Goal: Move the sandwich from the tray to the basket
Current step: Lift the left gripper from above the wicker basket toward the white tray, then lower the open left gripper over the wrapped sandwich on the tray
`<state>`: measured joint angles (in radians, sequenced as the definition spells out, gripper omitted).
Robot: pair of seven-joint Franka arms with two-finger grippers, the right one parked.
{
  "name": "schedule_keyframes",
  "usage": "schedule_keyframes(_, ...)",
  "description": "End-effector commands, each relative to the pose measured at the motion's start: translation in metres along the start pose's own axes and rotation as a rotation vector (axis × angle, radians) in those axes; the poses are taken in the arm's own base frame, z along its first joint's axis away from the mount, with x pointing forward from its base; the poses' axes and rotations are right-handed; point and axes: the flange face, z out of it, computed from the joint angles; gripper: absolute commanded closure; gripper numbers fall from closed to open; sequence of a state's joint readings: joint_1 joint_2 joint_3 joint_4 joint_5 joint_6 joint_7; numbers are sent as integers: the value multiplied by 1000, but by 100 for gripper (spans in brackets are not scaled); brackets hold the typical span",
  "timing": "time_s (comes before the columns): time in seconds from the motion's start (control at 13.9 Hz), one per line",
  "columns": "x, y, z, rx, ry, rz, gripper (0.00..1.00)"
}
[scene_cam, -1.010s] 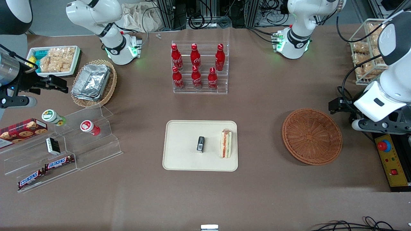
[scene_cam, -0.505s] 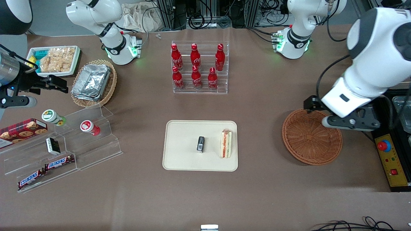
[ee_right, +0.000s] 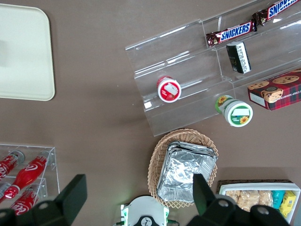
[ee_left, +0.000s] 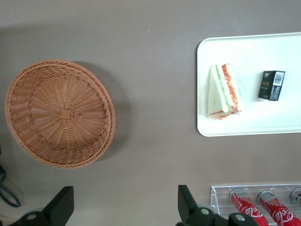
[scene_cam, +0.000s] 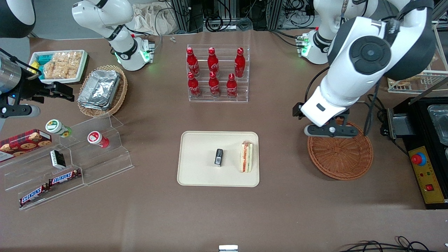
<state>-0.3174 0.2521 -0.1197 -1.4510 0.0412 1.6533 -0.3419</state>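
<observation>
Coca-Cola marks red bottles [ee_left: 282, 212]; SNICKERS marks chocolate bars [ee_right: 233, 33].

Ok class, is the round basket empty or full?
The basket is empty, its woven bottom bare; the sandwich lies on the tray; the open left gripper hovers near the basket.

Open space between claw [scene_cam: 321, 113] near basket [scene_cam: 341, 157] and sandwich [scene_cam: 246, 156]; black box [scene_cam: 218, 157] alongside

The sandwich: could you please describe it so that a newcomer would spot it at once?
Find the large cream tray; toward the working arm's end lies a round brown wicker basket, with the open tool above the table near it. On that tray, the sandwich lies closer to the basket. Its pale bread and red-and-green filling distinguish it from the smaller black box beside it.
</observation>
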Motion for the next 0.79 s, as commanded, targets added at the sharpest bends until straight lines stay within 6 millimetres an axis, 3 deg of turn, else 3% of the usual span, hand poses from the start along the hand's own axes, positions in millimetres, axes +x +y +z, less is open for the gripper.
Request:
schedule_keyframes(0.0,5,26,14,-11,33,30,1)
schedule_keyframes(0.22,12,55,48,-42,0,39,1)
schedule_keyframes(0.43,39,78,82,-163,79,-101,1)
schedule_keyframes(0.72,54,116,148,-214,151,-206,1)
